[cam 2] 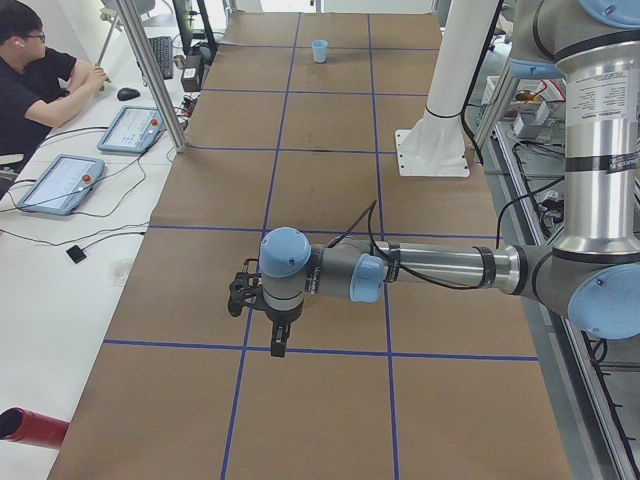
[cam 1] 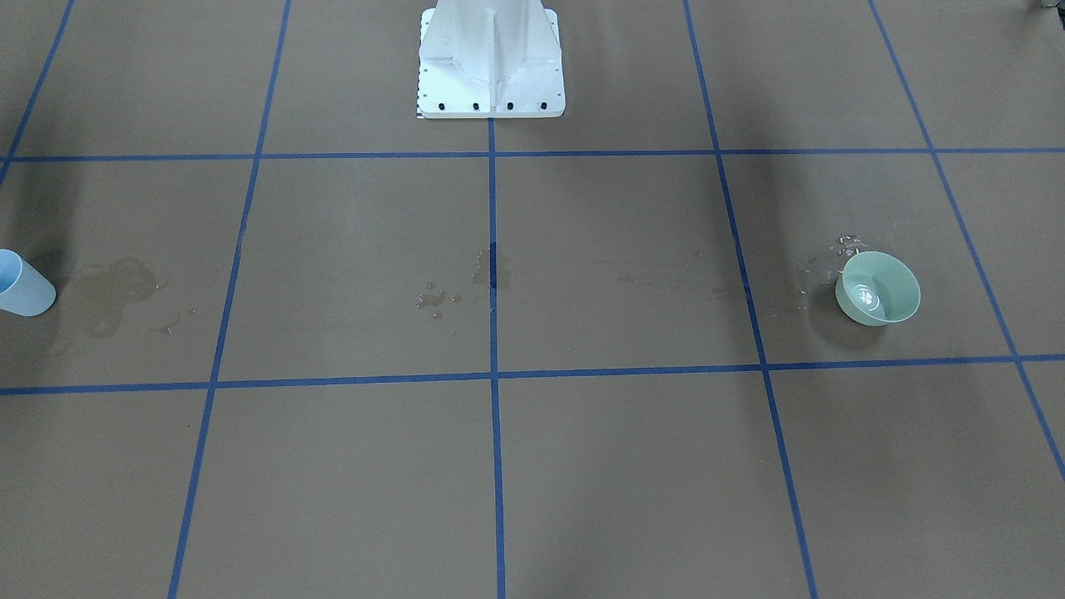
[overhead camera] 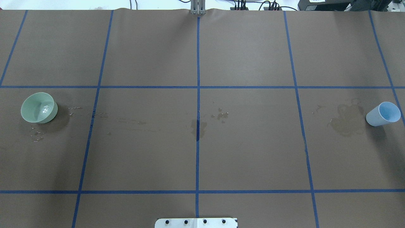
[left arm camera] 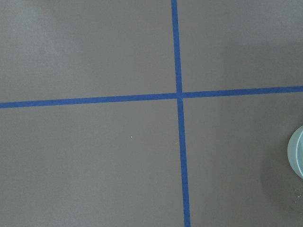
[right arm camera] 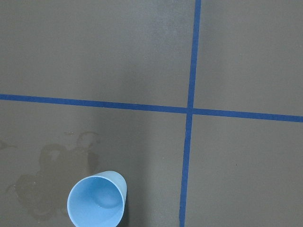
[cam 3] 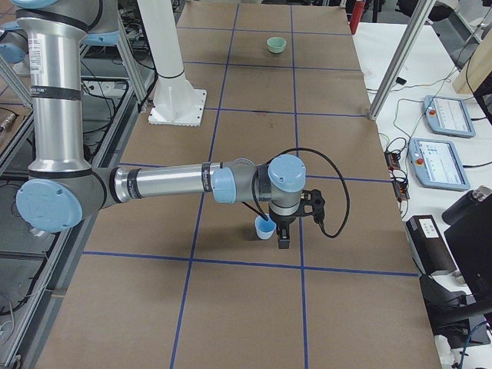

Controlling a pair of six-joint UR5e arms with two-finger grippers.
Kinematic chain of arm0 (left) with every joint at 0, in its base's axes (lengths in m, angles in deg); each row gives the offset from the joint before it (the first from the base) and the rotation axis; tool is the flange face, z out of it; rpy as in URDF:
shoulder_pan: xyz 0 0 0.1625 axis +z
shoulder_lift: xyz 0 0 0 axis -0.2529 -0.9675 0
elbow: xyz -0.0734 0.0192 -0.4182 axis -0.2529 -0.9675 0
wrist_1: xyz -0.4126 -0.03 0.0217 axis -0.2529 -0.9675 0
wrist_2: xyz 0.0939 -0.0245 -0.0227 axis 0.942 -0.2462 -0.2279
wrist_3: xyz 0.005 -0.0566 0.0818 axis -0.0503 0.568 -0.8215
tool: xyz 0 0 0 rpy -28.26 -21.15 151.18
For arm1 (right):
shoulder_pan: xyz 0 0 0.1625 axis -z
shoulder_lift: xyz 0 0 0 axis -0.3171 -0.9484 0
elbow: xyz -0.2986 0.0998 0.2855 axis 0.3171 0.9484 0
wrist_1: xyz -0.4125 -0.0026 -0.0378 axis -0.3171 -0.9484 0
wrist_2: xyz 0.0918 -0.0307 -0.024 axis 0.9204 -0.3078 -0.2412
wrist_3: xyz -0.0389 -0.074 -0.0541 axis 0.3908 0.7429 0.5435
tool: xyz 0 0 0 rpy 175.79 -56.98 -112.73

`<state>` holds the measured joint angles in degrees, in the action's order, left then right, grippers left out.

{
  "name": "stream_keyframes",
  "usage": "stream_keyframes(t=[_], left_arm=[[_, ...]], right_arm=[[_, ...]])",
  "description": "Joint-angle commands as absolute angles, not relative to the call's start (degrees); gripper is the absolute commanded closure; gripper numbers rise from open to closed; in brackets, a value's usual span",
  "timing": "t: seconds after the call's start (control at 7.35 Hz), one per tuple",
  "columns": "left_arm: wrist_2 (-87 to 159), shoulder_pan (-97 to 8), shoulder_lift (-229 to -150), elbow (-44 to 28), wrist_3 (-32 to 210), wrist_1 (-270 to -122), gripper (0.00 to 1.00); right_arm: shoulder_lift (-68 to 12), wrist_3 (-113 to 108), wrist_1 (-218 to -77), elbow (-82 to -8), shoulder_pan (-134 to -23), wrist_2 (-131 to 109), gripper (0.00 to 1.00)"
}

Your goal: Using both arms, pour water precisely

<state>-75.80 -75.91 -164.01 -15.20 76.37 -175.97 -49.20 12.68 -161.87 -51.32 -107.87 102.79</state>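
Note:
A pale green bowl (cam 1: pixel 878 288) (overhead camera: pixel 39 107) stands on the brown table, with water (cam 1: pixel 867 293) glinting faintly at its bottom. Far across the table stands a light-blue cup (overhead camera: pixel 383 114) (cam 1: pixel 23 284) (right arm camera: pixel 97 201). My left arm (cam 2: pixel 430 270) hangs over the bowl's area, hiding the bowl in the left side view; only the bowl's rim (left arm camera: pixel 297 151) shows in the left wrist view. The left gripper (cam 2: pixel 278 345) points down; I cannot tell whether it is open. My right gripper (cam 3: pixel 283 240) hangs just beside the cup (cam 3: pixel 264 228); its state cannot be told either.
Spilled drops (cam 1: pixel 434 299) lie near the table's centre, and a wet stain (overhead camera: pixel 346 122) spreads beside the cup. The white pedestal (cam 1: pixel 491 62) stands at the robot's edge. A person (cam 2: pixel 40 75) sits at a side desk with tablets (cam 2: pixel 60 183).

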Motion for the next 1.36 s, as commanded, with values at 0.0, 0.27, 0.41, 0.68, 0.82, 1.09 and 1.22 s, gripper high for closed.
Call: stream_keyframes(t=[0.0,0.27,0.41,0.68,0.82,1.09,1.22], left_arm=[[-75.9,-76.0,-163.9,-15.5,76.3,-176.0,0.00],[-76.1,-76.0,-163.7,-16.1,76.7,-176.1,0.00],[-78.2,-76.0,-163.5,-16.9,76.7,-176.1,0.00],[-79.3,-75.9,-163.6,-17.4,76.6,-179.3,0.00],[-82.3,-75.8,-163.5,-15.8,76.8,-180.6,0.00],[-83.3,-75.8,-165.0,-16.2,76.8,-180.9,0.00],[-83.4,-75.4,-166.0,-15.4,80.8,-180.6,0.00]], right_arm=[[-49.4,12.7,-161.8,-51.3,-107.9,102.9,0.01],[-49.5,12.8,-161.8,-51.1,-108.0,102.8,0.01],[-49.5,12.8,-161.8,-51.2,-108.0,102.8,0.01],[-49.5,12.9,-161.7,-51.7,-108.0,102.6,0.01],[-49.2,13.2,-161.6,-51.8,-108.0,102.6,0.01],[-48.9,12.9,-159.9,-51.9,-108.0,103.0,0.01],[-48.9,12.6,-159.8,-52.9,-108.0,103.1,0.01]])
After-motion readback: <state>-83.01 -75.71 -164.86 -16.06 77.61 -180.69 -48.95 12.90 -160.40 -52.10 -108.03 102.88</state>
